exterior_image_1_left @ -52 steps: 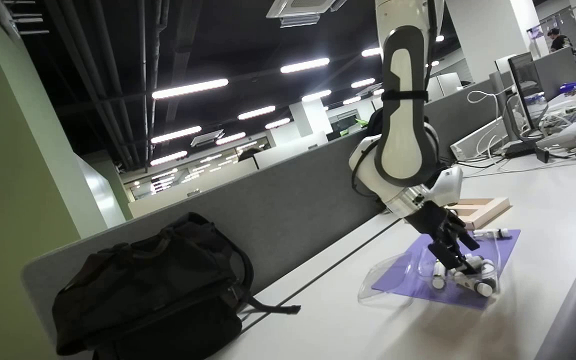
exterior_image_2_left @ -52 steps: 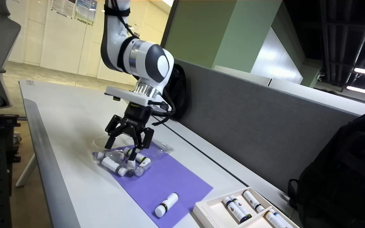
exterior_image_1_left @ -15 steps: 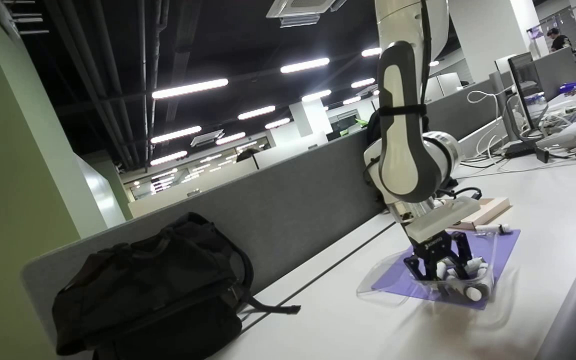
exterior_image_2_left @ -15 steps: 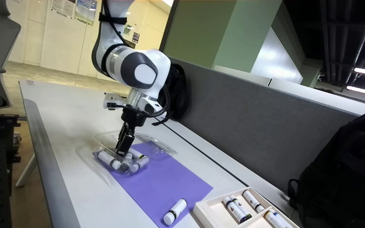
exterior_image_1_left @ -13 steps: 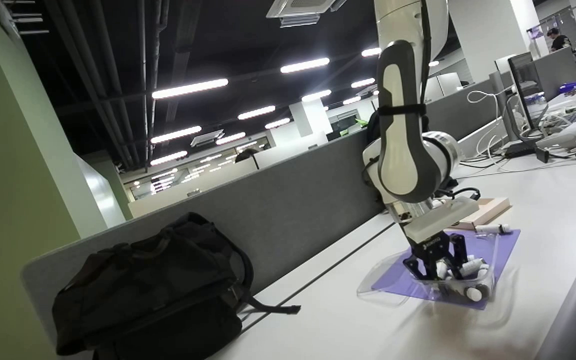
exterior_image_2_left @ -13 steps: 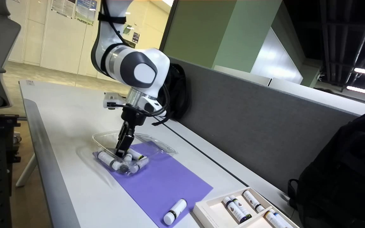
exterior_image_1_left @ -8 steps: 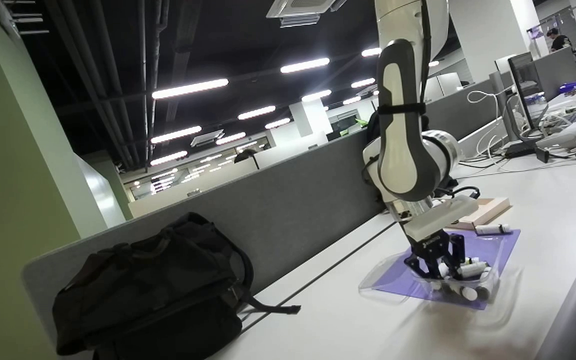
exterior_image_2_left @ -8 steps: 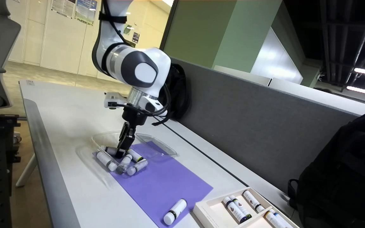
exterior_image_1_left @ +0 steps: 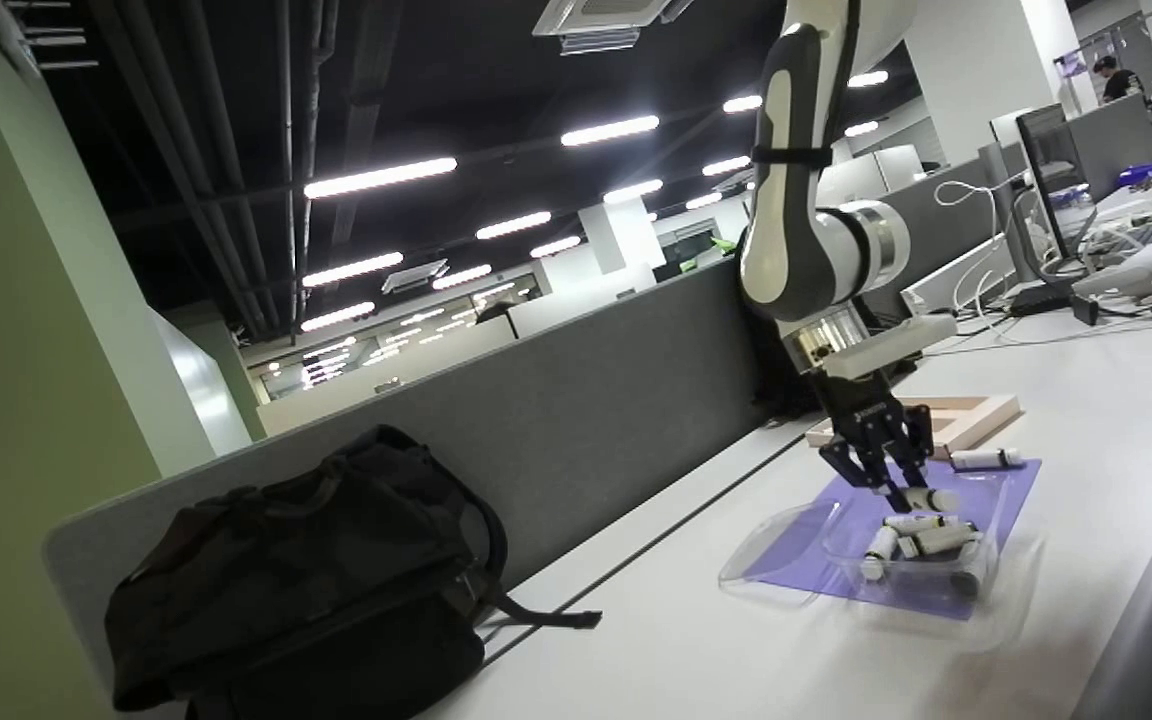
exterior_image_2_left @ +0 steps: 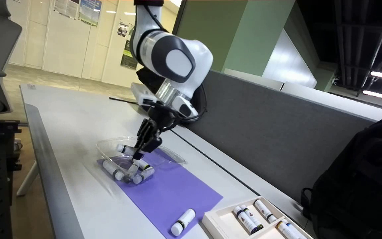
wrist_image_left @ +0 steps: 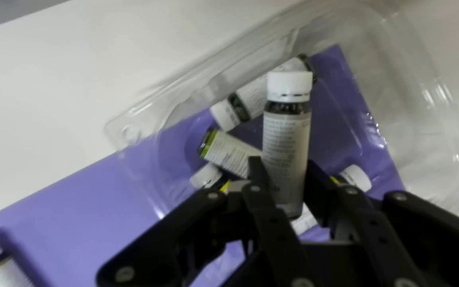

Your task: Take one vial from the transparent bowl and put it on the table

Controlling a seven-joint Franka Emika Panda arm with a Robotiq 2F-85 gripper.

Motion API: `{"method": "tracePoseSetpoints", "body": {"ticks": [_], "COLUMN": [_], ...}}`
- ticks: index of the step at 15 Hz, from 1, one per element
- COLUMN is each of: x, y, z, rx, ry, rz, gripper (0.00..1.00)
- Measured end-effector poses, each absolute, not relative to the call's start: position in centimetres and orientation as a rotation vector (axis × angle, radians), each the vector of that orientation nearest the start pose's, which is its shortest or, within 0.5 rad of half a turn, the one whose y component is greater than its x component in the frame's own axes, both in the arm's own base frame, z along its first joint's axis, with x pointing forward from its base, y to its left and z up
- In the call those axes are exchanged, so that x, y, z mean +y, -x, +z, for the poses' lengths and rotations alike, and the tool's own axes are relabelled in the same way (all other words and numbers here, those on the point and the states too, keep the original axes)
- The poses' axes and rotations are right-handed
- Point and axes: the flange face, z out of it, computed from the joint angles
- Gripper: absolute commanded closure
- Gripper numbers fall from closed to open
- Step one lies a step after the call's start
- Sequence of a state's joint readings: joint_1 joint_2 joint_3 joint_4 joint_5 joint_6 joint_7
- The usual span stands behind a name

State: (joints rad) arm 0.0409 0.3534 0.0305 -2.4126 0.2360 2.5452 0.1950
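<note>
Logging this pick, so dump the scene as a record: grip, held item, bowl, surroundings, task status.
Grip: fingers shut on a white-capped vial, toward the end away from its cap
Held vial: over the transparent bowl
Bowl contents: several more vials, partly hidden; count unclear
Purple sheet: partly under the bowl; one loose vial on it
Wooden tray: beside the sheet, vials in it
Task status: held vial not yet set on the table
</note>
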Motion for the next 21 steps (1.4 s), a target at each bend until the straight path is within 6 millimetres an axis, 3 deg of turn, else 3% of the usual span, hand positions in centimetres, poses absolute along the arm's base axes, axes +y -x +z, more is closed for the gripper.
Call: {"method": "tracePoseSetpoints", "body": {"ticks": [3,5,8,13,19,20,21], "x": [-2.3,-5.2,-7.5,-6.9,-5.4,-5.4,-5.4], "y": [-47.3,-47.7,-48.6,-49.6,-48.9,-48.8,-48.7], "z": [17.6,18.1,17.7,14.4,10.4,9.9,9.6], "rx": [0.274,0.124,-0.114,-0.413,-0.487,-0.492,-0.493], "ry": [3.042,3.125,3.222,3.268,3.242,3.239,3.237], "rz": [0.290,0.254,0.156,-0.046,-0.105,-0.105,-0.109], "gripper": [0.93,0.93,0.93,0.93,0.93,0.46,0.46]}}
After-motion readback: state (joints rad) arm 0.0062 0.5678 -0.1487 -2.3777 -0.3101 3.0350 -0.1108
